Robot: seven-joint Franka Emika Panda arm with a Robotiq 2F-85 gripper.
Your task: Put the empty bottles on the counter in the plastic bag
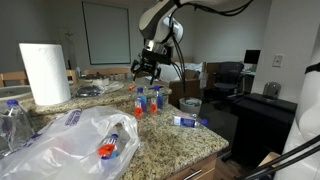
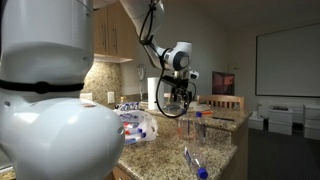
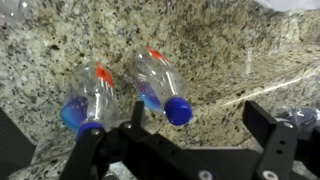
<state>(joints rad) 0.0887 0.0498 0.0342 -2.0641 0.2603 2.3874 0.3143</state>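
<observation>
Nearest the camera in an exterior view, the plastic bag (image 1: 75,135) lies slumped low and wide on the counter (image 1: 190,140). Its crinkled, whitish film is see-through enough to show at least one bottle inside, with a red-orange spot. Spread out like that, it makes a broad target for a drop. Just beyond it to the right, a single bottle (image 1: 188,121) lies on its side near the counter's right edge, apart from the others. Farther in, a small cluster of the empty bottles (image 1: 148,100) stands upright and close together, which probably explains why the arm is poised directly above them. The gripper (image 1: 148,68) hangs over this cluster without touching it. In the wrist view its dark fingers (image 3: 275,140) are spread wide with nothing between them, and two bottles show on the granite below, one roughly under the gap and one off to the left. They are clear and thin-walled, with blue at the end toward the camera and a red-orange patch at the other end. The blue is both cap and label, as can be seen from this angle. Light and smooth, they would likely tip or roll if nudged, so a centred pinch seems wise. At the far left a paper towel roll (image 1: 45,72) stands upright, away from the bottles.
</observation>
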